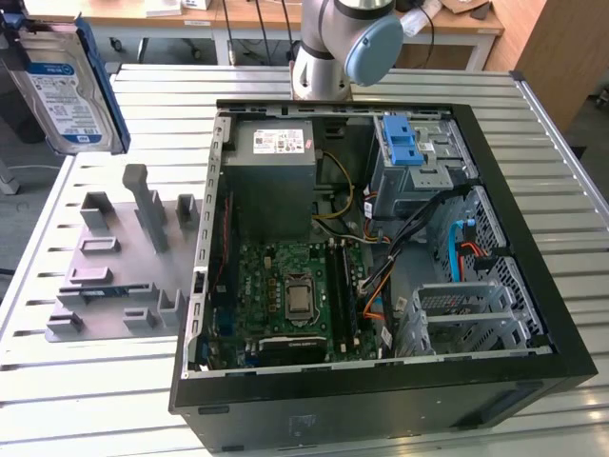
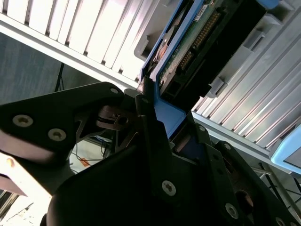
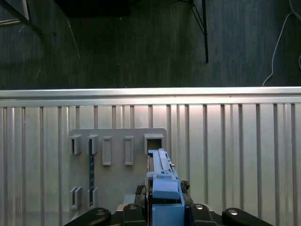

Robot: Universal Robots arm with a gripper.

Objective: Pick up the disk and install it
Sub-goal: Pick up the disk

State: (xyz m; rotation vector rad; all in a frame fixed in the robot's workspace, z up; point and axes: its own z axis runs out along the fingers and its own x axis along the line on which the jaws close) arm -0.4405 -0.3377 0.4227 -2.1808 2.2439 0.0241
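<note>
Dark floor [image 3: 141, 42] beyond a slatted metal counter [image 1: 95, 390]. On it, an open computer case [image 1: 381, 392], beside it a grey fixture plate [image 1: 105, 276]. Above that plate, off the counter, the disk [image 1: 62, 95], clamped tight in the hand [image 2: 157, 110].

Bright, even overhead light washes the slatted table [image 1: 86, 400]. In the second wrist view the slats beyond the gripper [image 2: 148, 92] glare nearly white, leaving its black body and the clamped disk [image 2: 190, 41] in shade. Past the table edge ahead of the gripper, the floor [image 3: 141, 42] lies dim.
</note>
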